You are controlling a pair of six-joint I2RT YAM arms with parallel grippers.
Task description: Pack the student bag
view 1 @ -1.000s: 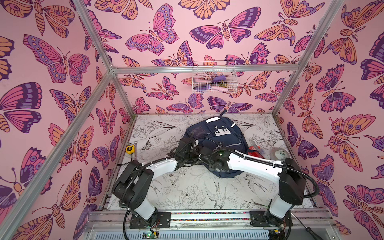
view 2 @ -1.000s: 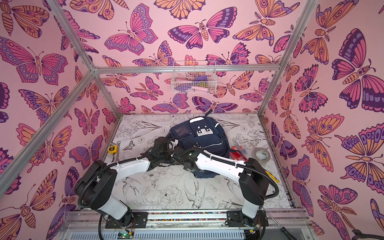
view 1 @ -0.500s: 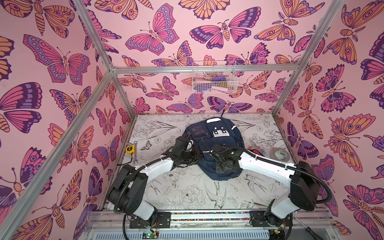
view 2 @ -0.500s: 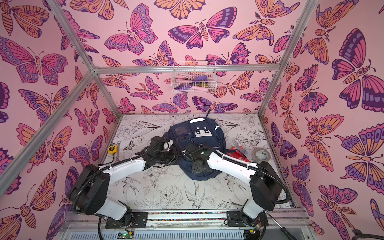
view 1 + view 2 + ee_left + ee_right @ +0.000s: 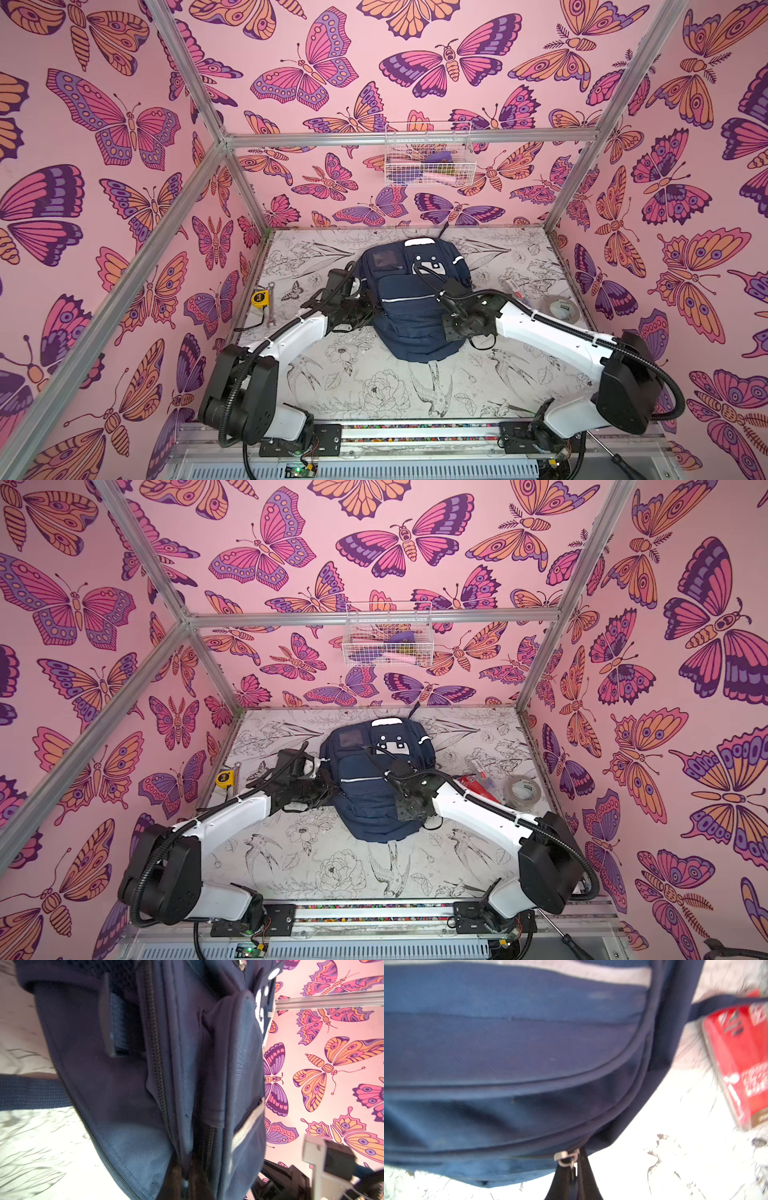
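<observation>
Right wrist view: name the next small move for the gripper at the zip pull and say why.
Probably draw the zip pull a short way along its track. The right gripper is shut on it at the near edge of the student bag, while the left gripper pinches the fabric on the opposite side, bracing it. Which way opens the zip is unclear.

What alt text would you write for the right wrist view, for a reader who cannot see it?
Close-up of the navy student bag filling most of the frame, with the right gripper shut on its silver zip pull at the bag's edge. A red packet lies beside it on the pale patterned table.
</observation>
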